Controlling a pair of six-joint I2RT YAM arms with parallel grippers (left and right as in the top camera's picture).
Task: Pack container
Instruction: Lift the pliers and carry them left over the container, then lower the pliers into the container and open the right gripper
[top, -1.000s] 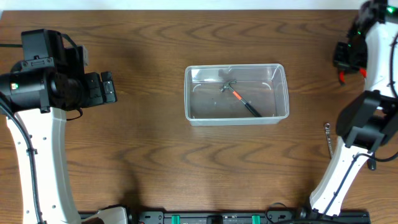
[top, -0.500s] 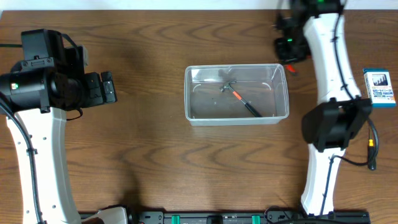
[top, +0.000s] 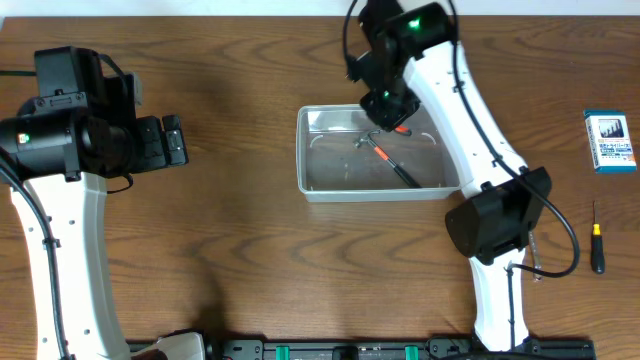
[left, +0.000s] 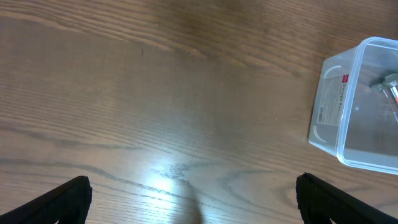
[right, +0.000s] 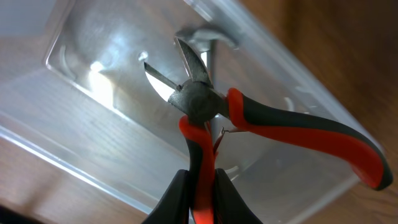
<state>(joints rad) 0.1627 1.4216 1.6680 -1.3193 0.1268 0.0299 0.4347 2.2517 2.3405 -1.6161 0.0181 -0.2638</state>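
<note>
The clear plastic container (top: 312, 186) sits mid-table and holds a small hammer (top: 388, 160) with an orange and black handle. My right gripper (top: 392, 118) hangs over the tub's far edge, shut on one handle of red and black pliers (right: 205, 106); the pliers' jaws are spread open above the tub (right: 81, 93). The hammer head (right: 208, 38) shows behind them. My left gripper (top: 175, 140) is open and empty over bare wood at the left; in the left wrist view its fingers frame the table (left: 193, 199) and the container (left: 348, 143) is at the right.
A small blue and white box (top: 609, 139) lies at the far right. A black screwdriver with a yellow band (top: 597, 238) lies below it near the right edge. A thin metal tool (top: 530, 255) lies by the right arm's base.
My right arm has swung from the far right edge leftward across the back of the table to above the container, carrying the pliers. The left arm has not moved.
</note>
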